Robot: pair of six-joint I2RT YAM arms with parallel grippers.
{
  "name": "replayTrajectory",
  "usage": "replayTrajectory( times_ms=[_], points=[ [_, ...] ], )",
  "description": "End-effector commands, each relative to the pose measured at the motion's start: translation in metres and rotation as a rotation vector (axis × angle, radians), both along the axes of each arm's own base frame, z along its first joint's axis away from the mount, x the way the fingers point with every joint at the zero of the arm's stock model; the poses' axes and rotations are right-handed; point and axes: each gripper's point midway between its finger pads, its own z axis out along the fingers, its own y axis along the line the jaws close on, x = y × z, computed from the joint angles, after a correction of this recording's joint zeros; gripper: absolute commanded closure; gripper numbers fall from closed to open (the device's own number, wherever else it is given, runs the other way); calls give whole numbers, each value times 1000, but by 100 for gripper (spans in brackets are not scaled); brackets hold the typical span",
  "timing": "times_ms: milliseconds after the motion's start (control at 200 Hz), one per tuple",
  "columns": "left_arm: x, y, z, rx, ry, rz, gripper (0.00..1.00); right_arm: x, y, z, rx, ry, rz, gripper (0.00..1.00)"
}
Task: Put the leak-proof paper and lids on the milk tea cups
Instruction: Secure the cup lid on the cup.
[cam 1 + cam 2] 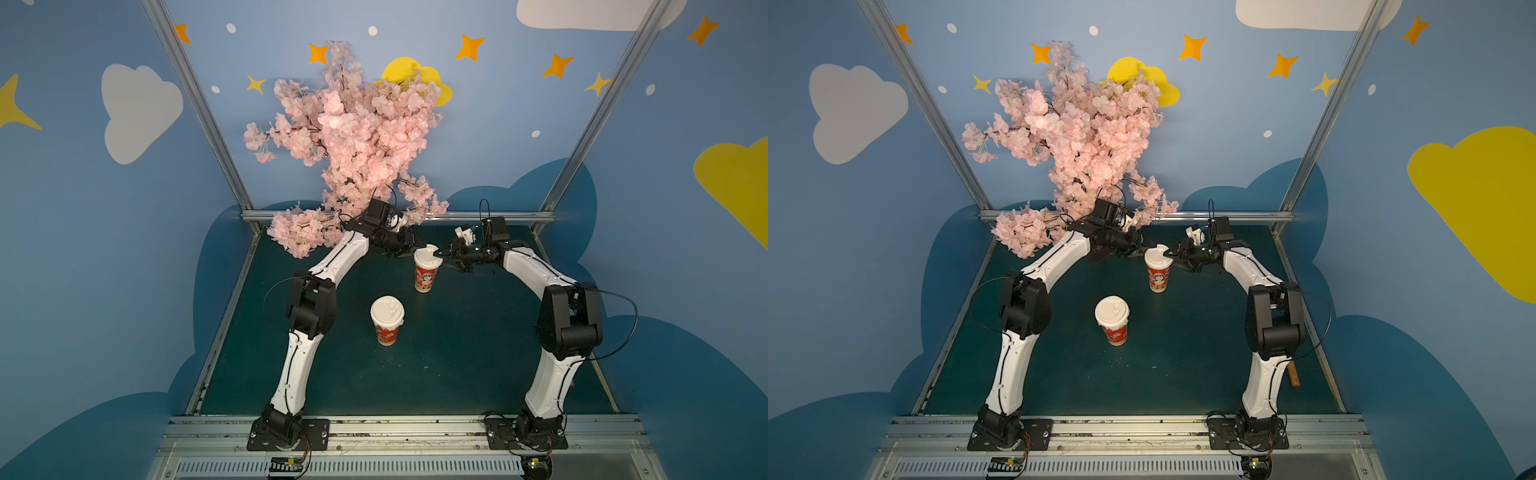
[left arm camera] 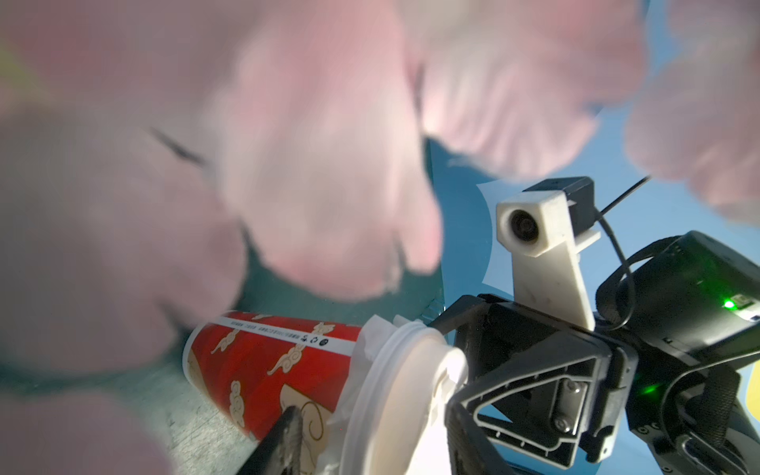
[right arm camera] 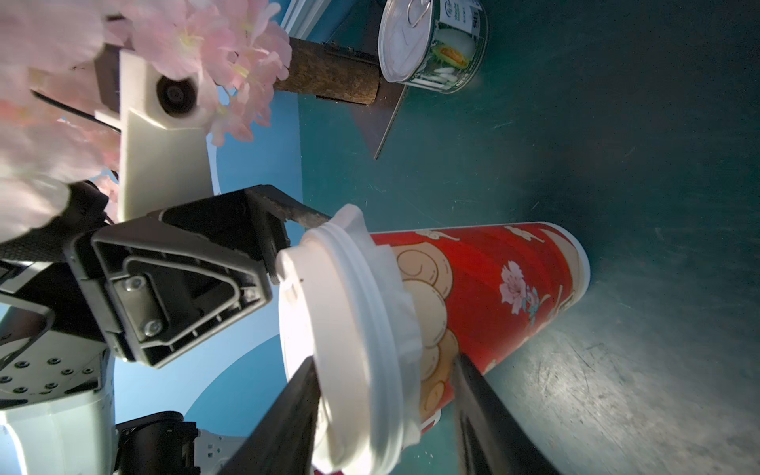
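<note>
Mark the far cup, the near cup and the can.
Far cup (image 1: pixel 425 278): a top view, printed wall.
Near cup (image 1: pixel 386 334): a top view, printed wall.
Can (image 3: pixel 450 53): right wrist view, label side.

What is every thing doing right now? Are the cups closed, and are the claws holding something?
Far cup: upright, far lid on, crinkly paper poking out underneath.
Near cup: upright, near lid on.
Left claw: jaws astride the far lid's edge, grip unclear.
Right claw: same, from the opposite side.
Can: upright, unopened.
</note>
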Motion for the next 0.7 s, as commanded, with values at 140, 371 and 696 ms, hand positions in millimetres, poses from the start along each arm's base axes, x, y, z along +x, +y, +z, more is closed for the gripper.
replayTrajectory(
  times_ms=[140, 371, 696],
  points=[
    [1, 0, -23, 4, 48, -3, 46, -2, 1, -16, -43, 41, 3, 49],
    [-7, 3, -44, 65, 77, -15, 49, -2, 1, -19, -45, 47, 4, 49],
    [-19, 14, -81, 154, 142, -1, 52, -3, 0, -21, -55, 49, 3, 49]
  ],
)
